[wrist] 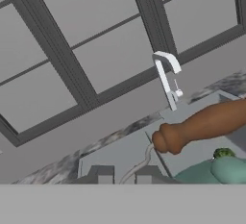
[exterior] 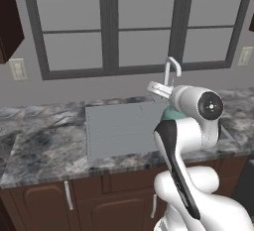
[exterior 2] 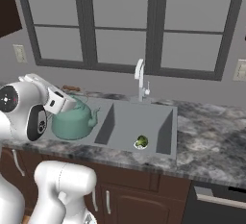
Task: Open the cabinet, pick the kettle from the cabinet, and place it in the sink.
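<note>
1 kettle (exterior 2: 72,121), 1 sink (exterior 2: 139,122), 1 broccoli piece (exterior 2: 141,142), 1 faucet (exterior 2: 140,80).

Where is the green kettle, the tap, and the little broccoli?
kettle (exterior 2: 72,122), right base view, on its round teal body.
faucet (exterior 2: 140,76), right base view, on its upright silver neck.
broccoli (exterior 2: 141,142), right base view, on the green piece in the sink.

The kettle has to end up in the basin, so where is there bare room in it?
The sink floor is bare from its left wall to the middle. The broccoli sits front-centre; the faucet stands behind. The kettle hangs left of it.
</note>
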Controlling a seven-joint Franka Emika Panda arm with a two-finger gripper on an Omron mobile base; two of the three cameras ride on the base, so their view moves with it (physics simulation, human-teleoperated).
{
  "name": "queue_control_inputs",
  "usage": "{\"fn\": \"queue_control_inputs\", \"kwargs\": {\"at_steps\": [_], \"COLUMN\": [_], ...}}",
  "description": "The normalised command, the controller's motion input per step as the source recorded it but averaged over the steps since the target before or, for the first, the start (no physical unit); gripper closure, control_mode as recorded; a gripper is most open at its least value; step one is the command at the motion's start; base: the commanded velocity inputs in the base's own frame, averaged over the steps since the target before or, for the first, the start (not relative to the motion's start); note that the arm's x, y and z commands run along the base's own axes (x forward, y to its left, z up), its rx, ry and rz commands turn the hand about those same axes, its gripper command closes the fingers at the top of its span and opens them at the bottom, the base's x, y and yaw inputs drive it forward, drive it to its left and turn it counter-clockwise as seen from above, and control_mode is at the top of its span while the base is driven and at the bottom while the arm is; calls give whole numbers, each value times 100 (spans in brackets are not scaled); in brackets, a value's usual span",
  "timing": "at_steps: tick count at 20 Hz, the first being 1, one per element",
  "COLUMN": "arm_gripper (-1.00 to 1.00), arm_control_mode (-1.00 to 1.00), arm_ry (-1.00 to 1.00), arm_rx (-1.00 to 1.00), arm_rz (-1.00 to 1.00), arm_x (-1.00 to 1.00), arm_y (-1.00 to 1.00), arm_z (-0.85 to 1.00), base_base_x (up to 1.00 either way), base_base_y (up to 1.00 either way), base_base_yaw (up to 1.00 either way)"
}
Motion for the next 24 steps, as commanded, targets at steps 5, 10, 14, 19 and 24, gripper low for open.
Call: {"fn": "queue_control_inputs", "kwargs": {"at_steps": [5,10,14,19,24], "arm_gripper": [100,100,100,100,100], "arm_control_mode": [100,100,-100,-100,-100], "arm_ry": [0,0,0,0,0], "arm_rx": [0,0,0,0,0], "arm_rz": [0,0,0,0,0], "arm_x": [0,0,0,0,0], "arm_y": [0,0,0,0,0], "arm_z": [0,0,0,0,0], "base_base_x": [0,0,0,0,0], "base_base_y": [0,0,0,0,0], "base_base_yaw": [0,0,0,0,0]}}
